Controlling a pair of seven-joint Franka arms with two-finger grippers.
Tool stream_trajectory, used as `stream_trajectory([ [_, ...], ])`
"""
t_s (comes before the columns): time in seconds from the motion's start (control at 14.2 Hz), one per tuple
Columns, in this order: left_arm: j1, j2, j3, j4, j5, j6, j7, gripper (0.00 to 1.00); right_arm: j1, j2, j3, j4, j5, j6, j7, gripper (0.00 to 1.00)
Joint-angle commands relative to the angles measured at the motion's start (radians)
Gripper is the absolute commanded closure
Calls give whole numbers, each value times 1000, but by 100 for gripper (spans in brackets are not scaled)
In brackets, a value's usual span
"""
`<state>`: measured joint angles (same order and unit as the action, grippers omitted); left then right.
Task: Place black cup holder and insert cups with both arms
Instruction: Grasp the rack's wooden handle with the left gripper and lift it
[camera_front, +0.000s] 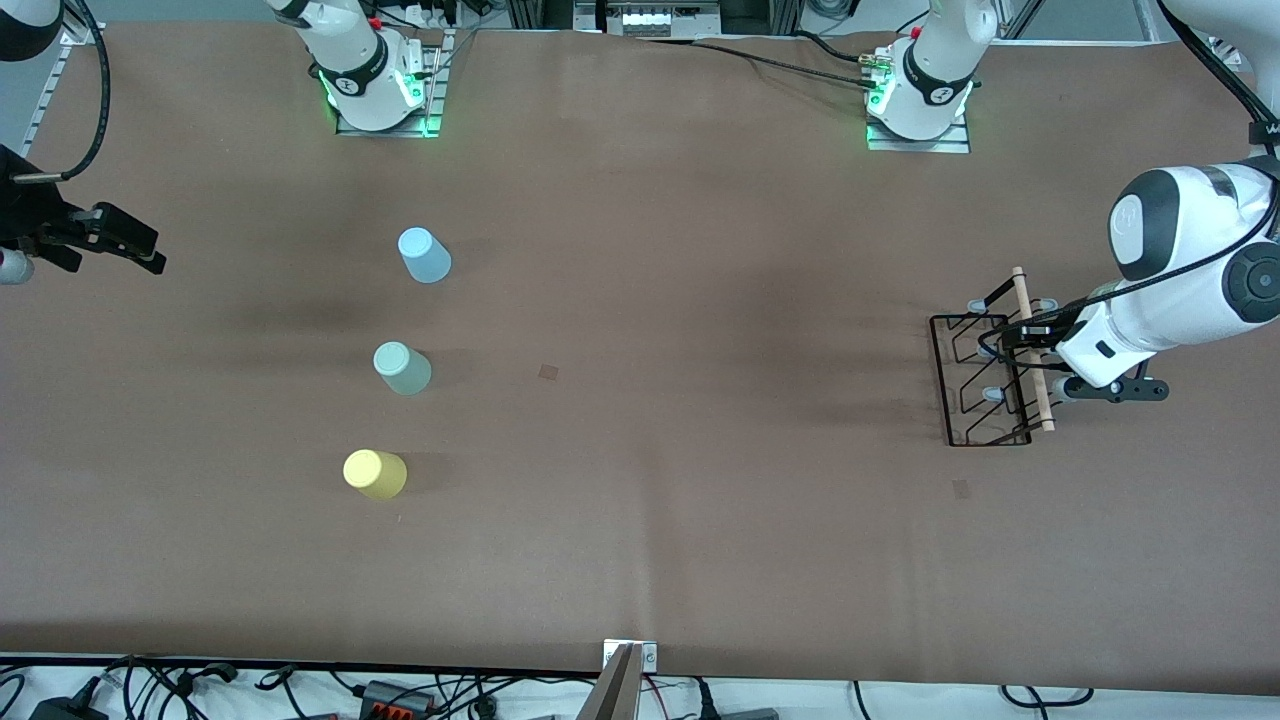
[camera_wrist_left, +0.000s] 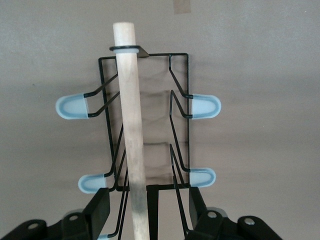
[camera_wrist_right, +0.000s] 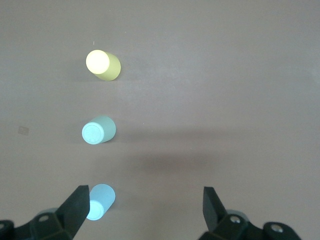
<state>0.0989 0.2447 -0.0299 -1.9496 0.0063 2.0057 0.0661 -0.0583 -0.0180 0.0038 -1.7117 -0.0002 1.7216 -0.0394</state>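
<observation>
The black cup holder (camera_front: 985, 385) stands on the table at the left arm's end, its light wooden rod (camera_front: 1040, 395) on top. My left gripper (camera_front: 1025, 345) is open, with one finger on each side of the rod (camera_wrist_left: 131, 110) and neither touching it. Grey-blue peg tips (camera_wrist_left: 205, 106) stick out on both sides. Three cups stand upside down in a row toward the right arm's end: light blue (camera_front: 425, 255), mint green (camera_front: 402, 368) and yellow (camera_front: 375, 474), the yellow nearest the front camera. My right gripper (camera_front: 110, 250) is open and empty, up over the table edge at the right arm's end. Its wrist view shows the yellow (camera_wrist_right: 103, 65), mint (camera_wrist_right: 98, 130) and blue (camera_wrist_right: 100, 201) cups.
Two small tape marks lie on the brown table, one mid-table (camera_front: 548, 371) and one nearer the front camera than the holder (camera_front: 961, 488). The arm bases (camera_front: 380, 95) (camera_front: 918, 105) stand along the table's back edge. Cables run along the front edge.
</observation>
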Motion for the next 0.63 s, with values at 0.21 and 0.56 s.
stream_trajectory([
  [0.21,16,-19,-4,-34,4,31,11,56,6,6,2,6,-3,-14,-5,0],
  [0.56,19,-19,-5,-34,3,38,9,95,14,7,4,6,-10,-16,-4,0],
])
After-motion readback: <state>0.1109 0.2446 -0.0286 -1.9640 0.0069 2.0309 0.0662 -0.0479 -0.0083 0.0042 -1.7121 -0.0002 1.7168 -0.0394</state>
